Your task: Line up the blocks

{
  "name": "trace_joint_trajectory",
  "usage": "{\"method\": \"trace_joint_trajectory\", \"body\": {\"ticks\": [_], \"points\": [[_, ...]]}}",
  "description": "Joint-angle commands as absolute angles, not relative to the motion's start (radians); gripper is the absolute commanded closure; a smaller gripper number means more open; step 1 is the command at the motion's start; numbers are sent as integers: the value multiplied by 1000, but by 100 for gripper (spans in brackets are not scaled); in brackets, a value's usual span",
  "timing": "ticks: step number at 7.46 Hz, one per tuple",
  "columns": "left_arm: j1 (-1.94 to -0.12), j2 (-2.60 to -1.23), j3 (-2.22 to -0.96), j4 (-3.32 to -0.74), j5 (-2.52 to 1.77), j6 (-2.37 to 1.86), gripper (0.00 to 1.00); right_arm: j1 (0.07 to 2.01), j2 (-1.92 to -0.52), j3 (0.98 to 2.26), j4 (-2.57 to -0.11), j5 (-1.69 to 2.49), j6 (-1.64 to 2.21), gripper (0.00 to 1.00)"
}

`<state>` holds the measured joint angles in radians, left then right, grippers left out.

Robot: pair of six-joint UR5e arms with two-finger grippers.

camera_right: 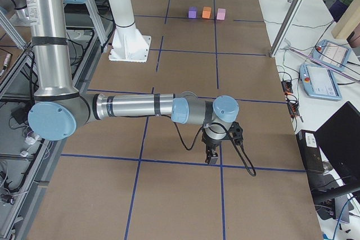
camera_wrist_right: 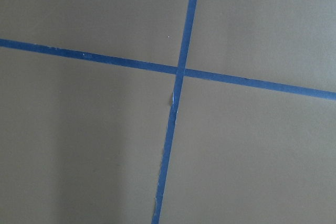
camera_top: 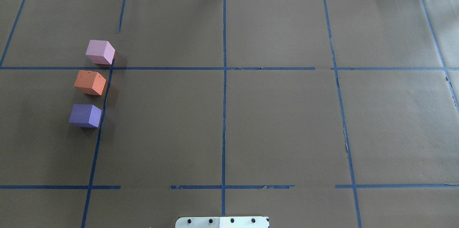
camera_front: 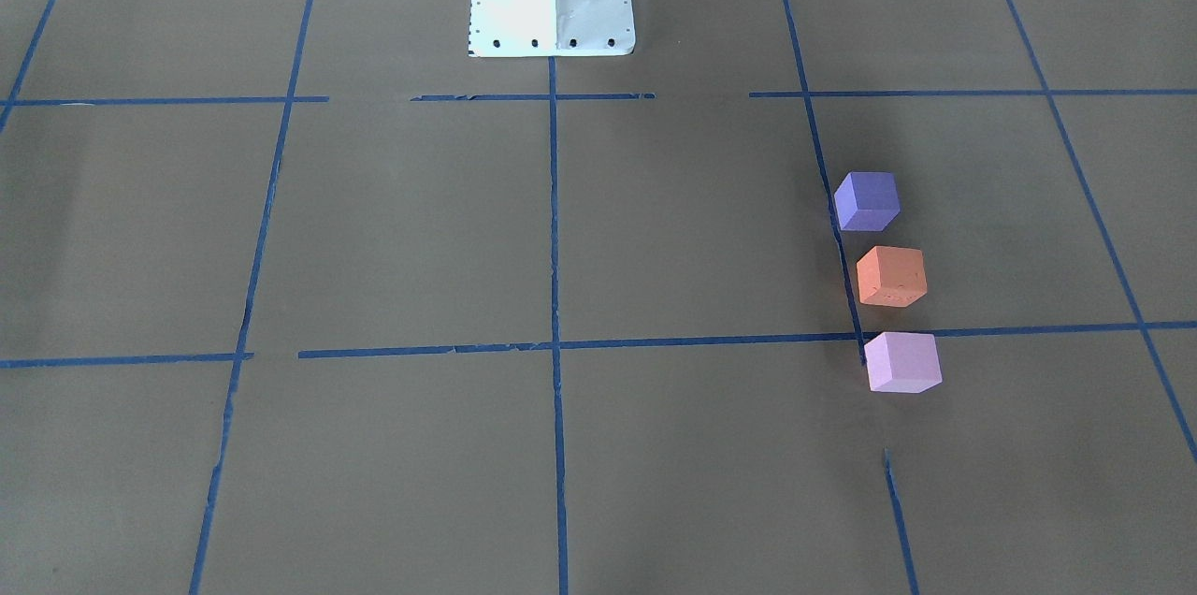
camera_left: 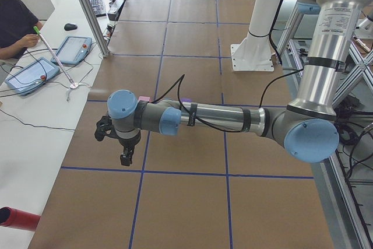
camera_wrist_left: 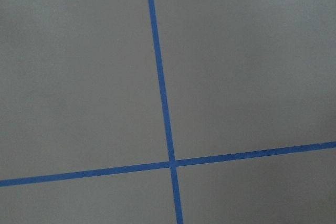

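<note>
Orange block (camera_top: 90,82) sits in the middle of a row of three cubes, the purple block (camera_top: 85,115) on the side nearer the robot's base and the pink block (camera_top: 100,52) farther out. All three look matte and foam-like, are equal in size, and there is one of each colour. They stand on the robot's left half of the table (camera_top: 287,131), just beside a strip of blue tape (camera_top: 104,102), with small gaps between them (none touching); the pink one sits at a tape crossing. The left arm (camera_left: 221,119) and right arm (camera_right: 135,107) each stretch high over the brown paper, well apart from the row. Whether the left jaws or right jaws are open or closed I cannot tell, since only side views show them.
</note>
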<state>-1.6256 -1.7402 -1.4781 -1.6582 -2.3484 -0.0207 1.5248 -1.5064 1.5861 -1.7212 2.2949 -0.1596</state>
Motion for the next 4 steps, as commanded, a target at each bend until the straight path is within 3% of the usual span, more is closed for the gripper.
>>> {"method": "trace_joint_trajectory", "body": {"ticks": [1,4], "points": [[-1651,-1694,-1515,-1654,-2345,-20,0,1525,-1506,1586,-1721,2295,-160,0],[-1649,-1643,-1525,-1655,-2345,-20,0,1525,-1506,1586,-1721,2295,-160,0]]}}
